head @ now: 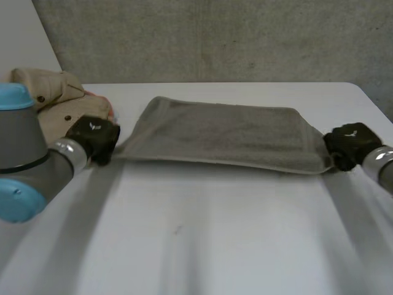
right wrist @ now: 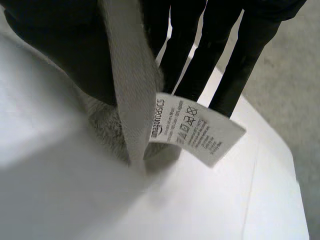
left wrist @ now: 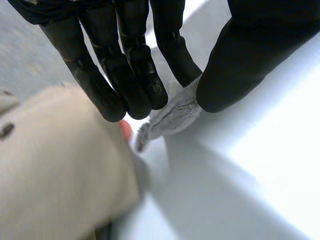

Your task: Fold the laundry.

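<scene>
Across the white bench (head: 202, 233) the grey terry towel (head: 221, 135) lies stretched with its long axis running side to side, from your left hand (head: 93, 139) to your right hand (head: 350, 145). The left hand pinches the near left corner between fingers and thumb, just beside the beige buttoned garment (head: 49, 98). The right hand clamps the near right corner, where the white care label (right wrist: 197, 127) hangs out. Since the rest of the towel lies beyond both hands, you would likely carry the held edge straight over toward the far edge, keeping both hands level.
</scene>
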You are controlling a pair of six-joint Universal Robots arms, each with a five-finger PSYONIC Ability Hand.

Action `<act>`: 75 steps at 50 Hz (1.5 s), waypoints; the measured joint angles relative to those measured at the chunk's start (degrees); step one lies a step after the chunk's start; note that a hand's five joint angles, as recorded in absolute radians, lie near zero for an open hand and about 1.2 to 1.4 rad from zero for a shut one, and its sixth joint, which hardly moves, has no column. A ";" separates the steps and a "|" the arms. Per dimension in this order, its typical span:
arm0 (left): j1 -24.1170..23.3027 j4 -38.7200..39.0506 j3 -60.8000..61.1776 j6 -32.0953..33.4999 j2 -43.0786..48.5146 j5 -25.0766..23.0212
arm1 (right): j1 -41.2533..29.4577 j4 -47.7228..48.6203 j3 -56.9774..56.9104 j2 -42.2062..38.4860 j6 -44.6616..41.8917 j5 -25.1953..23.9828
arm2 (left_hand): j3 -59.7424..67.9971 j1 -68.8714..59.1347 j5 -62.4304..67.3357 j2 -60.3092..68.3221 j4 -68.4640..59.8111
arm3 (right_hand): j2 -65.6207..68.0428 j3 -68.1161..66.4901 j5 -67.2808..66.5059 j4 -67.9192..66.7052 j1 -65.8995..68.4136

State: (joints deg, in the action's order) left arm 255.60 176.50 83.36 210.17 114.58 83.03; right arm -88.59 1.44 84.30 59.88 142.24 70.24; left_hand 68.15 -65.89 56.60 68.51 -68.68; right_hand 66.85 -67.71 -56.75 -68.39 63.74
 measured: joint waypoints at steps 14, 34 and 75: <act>4.32 -19.25 14.83 16.74 -13.04 -5.47 | 9.56 -32.57 1.71 7.05 -11.92 -1.34 | 0.00 0.00 0.00 0.00 0.01 | 0.00 -0.20 -0.96 -0.04 0.00; -3.83 -6.77 -32.22 13.95 7.28 6.24 | -0.47 -5.49 -22.81 -0.70 6.87 8.04 | 0.01 0.00 0.00 0.07 -0.04 | 0.38 -0.35 -0.97 -0.20 0.48; -3.86 4.35 -8.49 2.25 10.82 5.13 | -0.92 -0.84 -9.94 -6.85 1.08 4.14 | 0.02 0.00 0.78 0.08 -0.04 | 0.38 -0.35 -1.58 -0.24 0.48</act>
State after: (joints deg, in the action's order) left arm 251.74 180.86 74.87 212.42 125.40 88.15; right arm -89.51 0.61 74.36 53.03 143.31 74.38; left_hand 68.17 -65.89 57.38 68.59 -68.72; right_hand 67.23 -68.05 -58.33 -68.63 64.22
